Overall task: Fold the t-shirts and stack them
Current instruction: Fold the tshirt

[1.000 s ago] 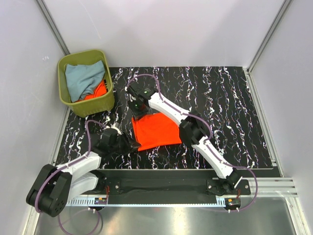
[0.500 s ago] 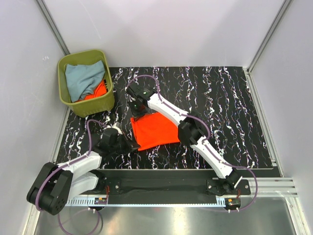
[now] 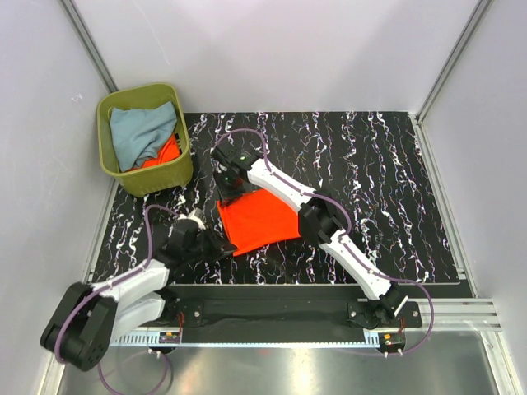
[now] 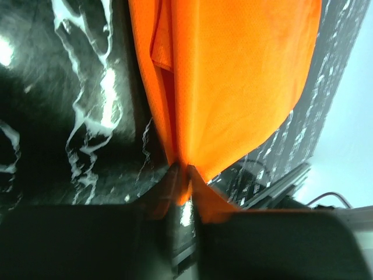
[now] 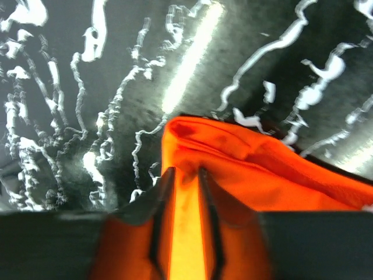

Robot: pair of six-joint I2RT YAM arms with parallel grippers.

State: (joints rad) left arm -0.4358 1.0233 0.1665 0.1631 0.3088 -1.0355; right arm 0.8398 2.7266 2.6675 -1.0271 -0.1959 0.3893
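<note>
A folded bright orange t-shirt (image 3: 259, 218) lies on the black marbled mat. My left gripper (image 3: 224, 244) is shut on its near left corner; in the left wrist view the cloth (image 4: 233, 81) runs out from between the closed jaws (image 4: 182, 175). My right gripper (image 3: 228, 191) is shut on the shirt's far left corner; in the right wrist view the orange cloth (image 5: 256, 169) is pinched between the fingers (image 5: 185, 175). A pale grey-blue t-shirt (image 3: 140, 132) and another orange one (image 3: 163, 153) lie bunched in the olive-green bin (image 3: 165, 179).
The bin stands at the mat's far left corner. The black marbled mat (image 3: 370, 181) stretches to the right of the shirt. Grey walls close in the sides and back. A black rail (image 3: 272, 300) runs along the near edge.
Both grippers have carried the shirt's left edge a little to the left, and the shirt has shifted with them. The left arm has kept nearly the same pose.
</note>
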